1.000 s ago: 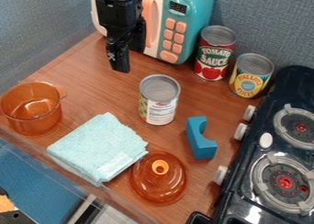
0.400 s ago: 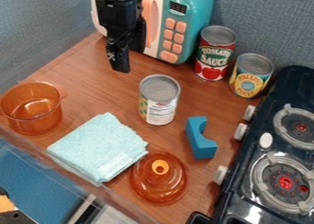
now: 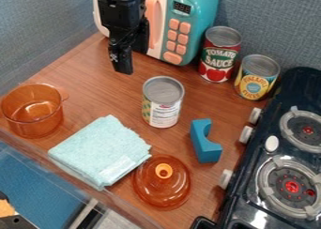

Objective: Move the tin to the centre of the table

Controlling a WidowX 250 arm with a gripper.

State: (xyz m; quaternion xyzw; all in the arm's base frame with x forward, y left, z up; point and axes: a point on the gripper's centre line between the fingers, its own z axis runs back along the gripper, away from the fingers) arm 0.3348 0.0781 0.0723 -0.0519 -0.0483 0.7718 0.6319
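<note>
"Had anything been moved since the earlier frame?"

"No shift was detected; the orange pot (image 3: 31, 111) and the folded cloth (image 3: 100, 150) had been left undisturbed."

"And the gripper (image 3: 122, 68)?"

"It was held in front of the toy microwave (image 3: 194, 14), apart from the tin (image 3: 164, 103). It was spread, not pressed together."

"Where was the tin placed?"

"It was seen upright near the middle of the table (image 3: 81, 99), with the blue block (image 3: 205, 143) nearby on its right. The placing was judged finished, so only a clear withdrawal was called for, with the tin left untouched."
</note>
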